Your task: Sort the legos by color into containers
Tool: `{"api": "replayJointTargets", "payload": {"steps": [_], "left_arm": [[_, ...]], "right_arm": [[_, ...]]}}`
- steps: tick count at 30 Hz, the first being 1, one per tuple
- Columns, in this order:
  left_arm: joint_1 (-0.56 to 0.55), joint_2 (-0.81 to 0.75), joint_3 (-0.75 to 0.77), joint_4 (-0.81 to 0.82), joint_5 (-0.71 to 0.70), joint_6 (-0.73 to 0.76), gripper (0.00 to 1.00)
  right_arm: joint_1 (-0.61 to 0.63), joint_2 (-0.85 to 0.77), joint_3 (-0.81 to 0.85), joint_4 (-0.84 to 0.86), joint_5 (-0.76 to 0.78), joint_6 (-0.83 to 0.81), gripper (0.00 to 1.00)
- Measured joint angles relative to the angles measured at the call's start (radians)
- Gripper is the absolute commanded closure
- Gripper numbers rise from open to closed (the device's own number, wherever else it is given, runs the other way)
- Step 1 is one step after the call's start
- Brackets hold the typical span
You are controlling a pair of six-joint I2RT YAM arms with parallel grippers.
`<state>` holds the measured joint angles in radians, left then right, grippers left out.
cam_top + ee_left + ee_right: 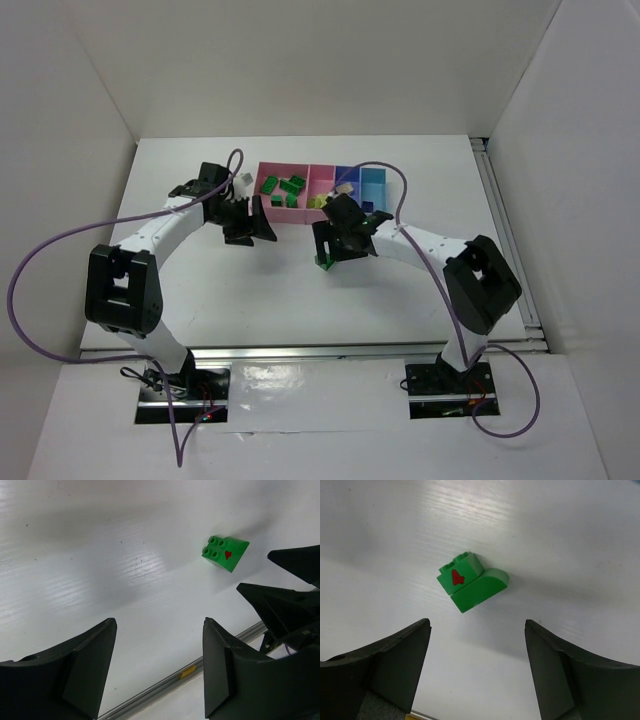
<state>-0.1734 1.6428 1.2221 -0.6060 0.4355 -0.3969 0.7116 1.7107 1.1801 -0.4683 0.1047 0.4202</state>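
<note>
1. Bright green studded plastic brick with a red mark (470,582): lies loose on the white table (200,290), on the near side of the tray row and inside no tray. The overhead view shows no other loose brick.
2. Right gripper (476,630): hovers over this brick with its fingers spread wide and empty. The brick sits just ahead of the gap, not yet between the fingers.
3. Left gripper (160,622): also wide apart and empty, above bare table, with the same brick off to one side.
4. Large pink square plastic tray (283,167): holds several dark green bricks (287,188).
5. Smaller pink tray (322,170): holds a few yellow-green pieces (320,200).
6. Blue tray (375,175): partly hidden by the right arm, but a dark blue brick can be seen in it.
7. Progress, as a judgement: sorting looks nearly complete. One green brick apparently remains to be grasped, carried and released among the greens in the large pink tray.
</note>
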Motion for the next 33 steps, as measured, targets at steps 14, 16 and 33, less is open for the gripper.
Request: {"api": "replayJointTargets", "payload": {"steps": [14,16,33], "left_arm": [[-0.002,0.003,0.000,0.026,0.022,-0.001,0.27],[-0.002,0.003,0.000,0.031,0.023,-0.001,0.27],[-0.002,0.050,0.015,0.034,0.039,-0.003,0.27]], "right_arm": [[-0.094,0.149,0.092,0.037,-0.210,0.054,0.14],[-0.088,0.178,0.105,0.039,-0.240,0.030,0.14],[0.048,0.210,0.170,0.026,-0.269,-0.204,0.16]]}}
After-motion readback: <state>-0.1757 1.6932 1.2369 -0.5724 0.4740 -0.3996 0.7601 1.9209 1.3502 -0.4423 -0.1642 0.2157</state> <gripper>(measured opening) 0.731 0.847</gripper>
